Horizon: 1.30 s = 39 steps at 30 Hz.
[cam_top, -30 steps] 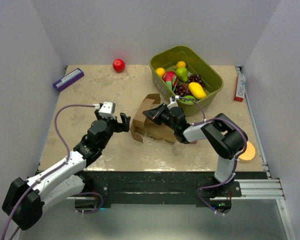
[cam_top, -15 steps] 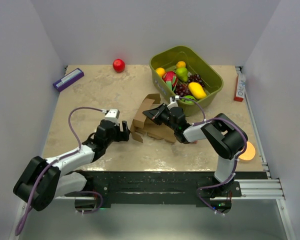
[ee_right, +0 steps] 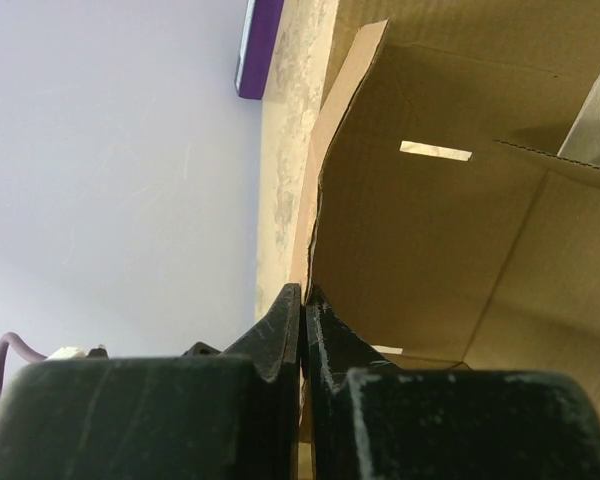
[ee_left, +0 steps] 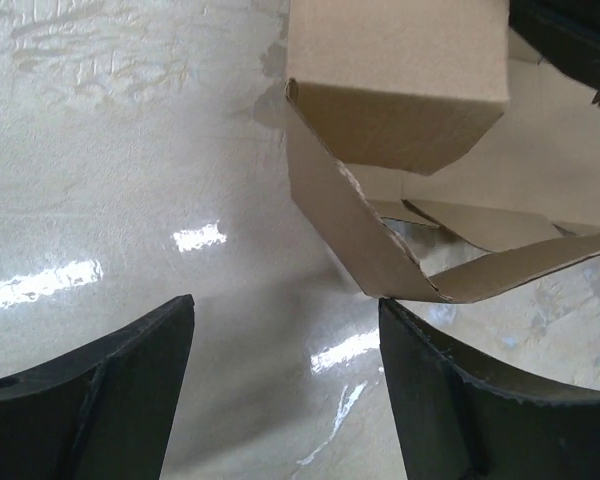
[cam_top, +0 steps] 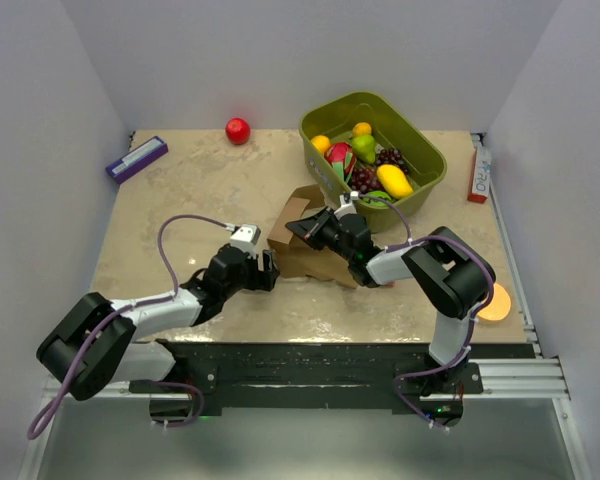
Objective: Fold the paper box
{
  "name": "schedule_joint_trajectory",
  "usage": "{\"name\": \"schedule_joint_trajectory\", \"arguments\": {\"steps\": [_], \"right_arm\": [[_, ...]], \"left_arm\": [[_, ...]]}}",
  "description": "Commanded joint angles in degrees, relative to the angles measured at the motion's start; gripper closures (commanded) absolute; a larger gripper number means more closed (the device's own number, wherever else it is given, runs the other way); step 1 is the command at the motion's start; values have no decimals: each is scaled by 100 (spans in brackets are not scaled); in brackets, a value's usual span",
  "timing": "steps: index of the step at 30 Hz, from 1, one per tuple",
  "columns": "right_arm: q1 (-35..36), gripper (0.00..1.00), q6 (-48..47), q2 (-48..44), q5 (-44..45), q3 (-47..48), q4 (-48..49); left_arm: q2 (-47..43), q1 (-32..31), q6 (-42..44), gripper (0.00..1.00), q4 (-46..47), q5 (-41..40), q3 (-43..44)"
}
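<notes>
Paper box (cam_top: 302,252): brown cardboard, half-folded, sits mid-table (cam_top: 180,220) just in front of the green bin (cam_top: 427,150). Flaps stick up and out at angles. Overall shape is hard to read from the top cam, since the right arm covers its right part.

Right gripper (ee_right: 302,300): jaws pinched almost together on the thin edge of one upright flap. Cardboard inner walls fill the right part of that wrist view, cut off at the frame.

Left gripper (ee_left: 285,330): fingers spread wide, nothing between them, low over the table at the box's left side. Tips are just short of a slanted lower flap; contact can't be told.

Farther out: fruit in the bin, a red ball (cam_top: 238,130) at the back, a purple-and-white box (cam_top: 136,158) back left, and a red-and-white slim box (cam_top: 479,172) at the right edge. An orange disc (cam_top: 496,303) is partly hidden behind the right arm.
</notes>
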Motion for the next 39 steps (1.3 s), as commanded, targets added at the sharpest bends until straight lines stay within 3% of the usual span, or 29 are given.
{"name": "schedule_joint_trajectory", "arguments": {"steps": [1,10,18,29,39], "right_arm": [[-58,100,-158,-81,350,-154,-269],[-58,100,-141,-81,385,-251,-172],[-58,100,-132,-46,367,-251,-146],[-50,100,-141,-81,385,-269,-163],[-58,100,-141,-107,411,-277,-207]], "left_arm": [[77,-30,-92,22,695,-9,223],[350,-187,-188,25,1284,-254,311],[24,-469,-522,19,2285,-317,-287],[542,-513,-584,21,2207,-325,-164],[1123,-601,-601,23,3016,-219,-49]]}}
